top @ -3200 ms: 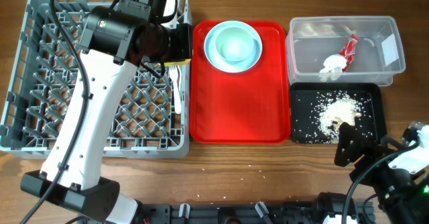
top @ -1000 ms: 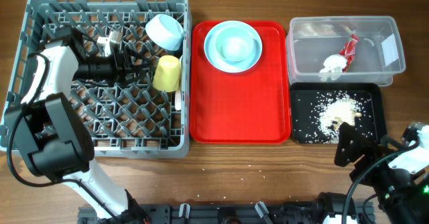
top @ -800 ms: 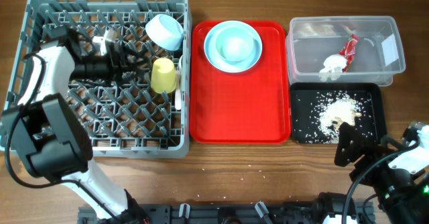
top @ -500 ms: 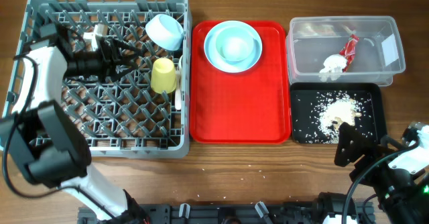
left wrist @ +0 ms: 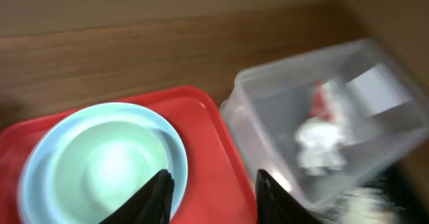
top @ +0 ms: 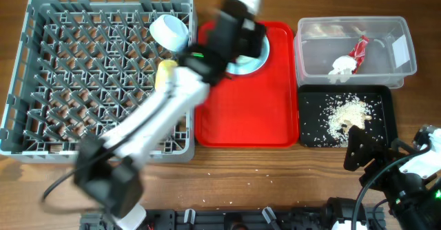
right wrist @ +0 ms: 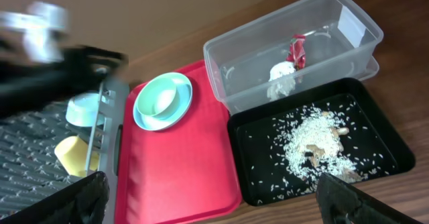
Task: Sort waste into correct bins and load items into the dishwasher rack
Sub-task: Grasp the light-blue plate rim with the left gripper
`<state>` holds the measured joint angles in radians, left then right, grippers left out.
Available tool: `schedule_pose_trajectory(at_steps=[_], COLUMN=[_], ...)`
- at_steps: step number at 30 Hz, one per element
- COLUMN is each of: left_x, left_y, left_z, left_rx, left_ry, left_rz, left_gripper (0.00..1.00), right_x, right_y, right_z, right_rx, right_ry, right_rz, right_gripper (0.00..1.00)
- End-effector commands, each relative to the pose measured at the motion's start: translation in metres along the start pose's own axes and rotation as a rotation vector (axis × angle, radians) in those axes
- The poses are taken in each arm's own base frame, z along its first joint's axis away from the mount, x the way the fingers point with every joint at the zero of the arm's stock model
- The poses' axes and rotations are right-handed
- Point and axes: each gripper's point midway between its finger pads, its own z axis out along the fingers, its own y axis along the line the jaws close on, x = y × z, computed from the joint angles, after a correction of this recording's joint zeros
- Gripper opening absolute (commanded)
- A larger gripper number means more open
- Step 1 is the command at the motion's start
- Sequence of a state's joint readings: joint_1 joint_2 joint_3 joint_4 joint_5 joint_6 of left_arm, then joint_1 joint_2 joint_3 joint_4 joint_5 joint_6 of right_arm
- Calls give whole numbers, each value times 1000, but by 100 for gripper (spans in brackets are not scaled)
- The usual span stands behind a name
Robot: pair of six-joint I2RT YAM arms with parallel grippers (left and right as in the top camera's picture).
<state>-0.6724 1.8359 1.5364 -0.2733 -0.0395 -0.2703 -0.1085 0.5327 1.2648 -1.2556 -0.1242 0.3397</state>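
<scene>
Loading step. Left gripper (left wrist: 213, 187) above plate (left wrist: 175, 150) rim, jaws part open, empty. Right gripper (right wrist: 214, 197) wide open, empty. Next, likely: drop, pinch bowl (left wrist: 107, 174) rim, carry to rack (top: 41, 65).

The rack (top: 69, 71) is showing grey in a grid pattern. The cup (right wrist: 70, 153) is showing yellow, the serving tray (top: 241, 120) red, the plate (right wrist: 184, 96) light blue. Whitish rice (top: 344, 111) is speckling the black tray (top: 386, 130), and the desk (top: 275, 175) is showing brown wood grain.

One grey rack (top: 41, 65) was seen, one red tray (top: 241, 113), one clear tub (top: 317, 51), one black tray (top: 382, 130), one yellow cup (right wrist: 70, 153), one plate (right wrist: 142, 115)
</scene>
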Motion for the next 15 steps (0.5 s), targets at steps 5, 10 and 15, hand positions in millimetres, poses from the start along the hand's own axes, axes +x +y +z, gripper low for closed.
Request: schedule_pose_trajectory(at_steps=[5,10,15], left_x=[89,131,137], left_y=[51,48,58], left_z=[92,112,117], left_rx=[-255,-164,-179], left_ry=[121,235,251], left_rz=[192,185,177], left_gripper=[38,39,38], right_x=[-1,-1,-1], right_y=[2,2,2], right_z=[-1,-1,-1], right_rx=[-8,-8,-8], right_ry=[-4,-4,-4], right_rz=[8,8,8], right_gripper=[100,100,100])
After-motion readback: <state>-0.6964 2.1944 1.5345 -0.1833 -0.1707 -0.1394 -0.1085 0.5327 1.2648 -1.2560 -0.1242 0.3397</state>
